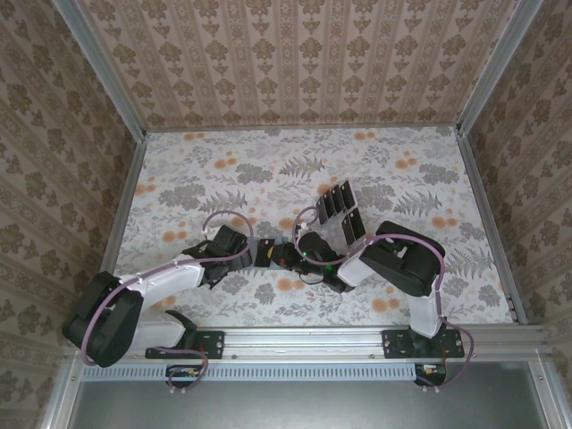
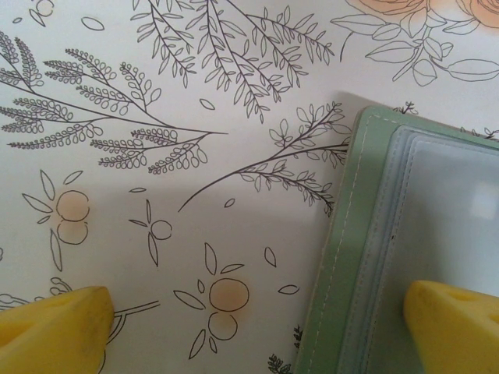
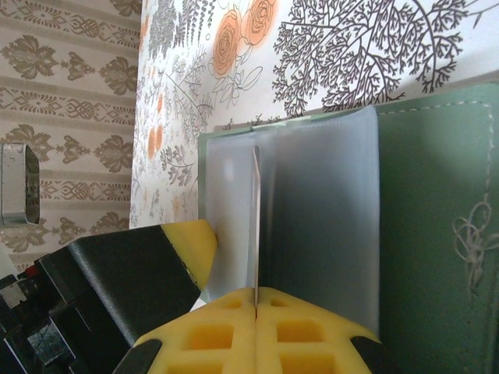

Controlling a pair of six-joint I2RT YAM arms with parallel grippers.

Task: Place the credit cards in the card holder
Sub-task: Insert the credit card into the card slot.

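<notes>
Inserting: R fingers (image 3: 218, 335) pinch a credit card (image 3: 255, 218) edge-on over card holder (image 3: 437, 195), L fingers (image 2: 456, 323) wide apart; next needs pocket alignment.

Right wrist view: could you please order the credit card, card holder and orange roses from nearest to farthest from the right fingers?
1. credit card, clamped edge-on between the right fingers.
2. card holder, lying just beyond them.
3. orange roses, printed far up the tablecloth.
</notes>
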